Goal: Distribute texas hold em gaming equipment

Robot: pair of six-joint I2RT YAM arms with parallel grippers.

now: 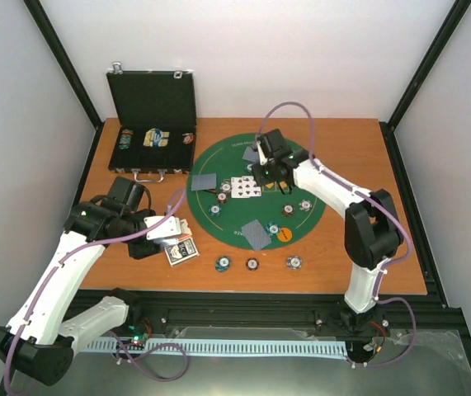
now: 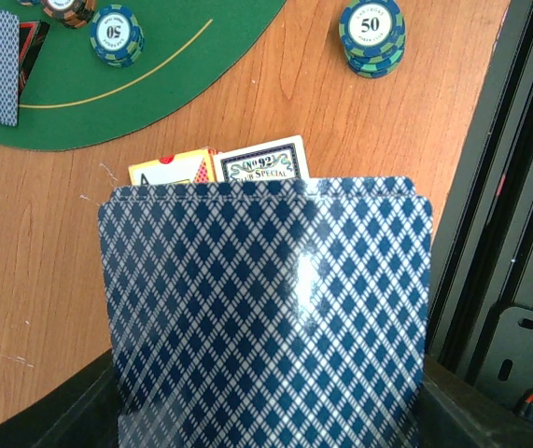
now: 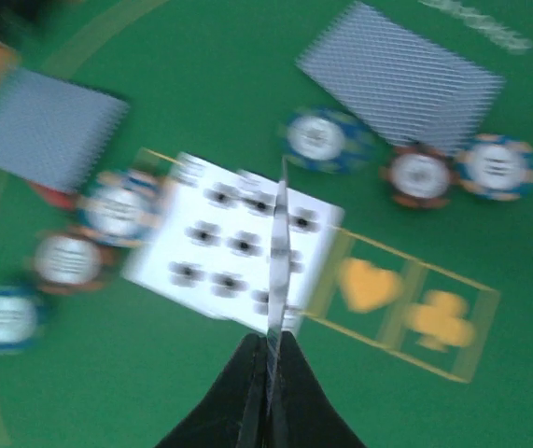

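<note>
- My left pincer (image 1: 173,233) is closed on the deck (image 2: 266,317), backs up, near the bench (image 1: 367,165) edge, likely as the dealing supply.
- My right pincer (image 3: 268,345) pinches one card (image 3: 277,243) edge-on above the face-up cards (image 3: 215,252) on the green mat (image 1: 301,227), probably the next community card.

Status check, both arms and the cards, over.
Left gripper shut on blue-backed cards, above the card box. Right gripper shut on single card, edge-on over face-up cards on green mat. Chip stacks close around.
</note>
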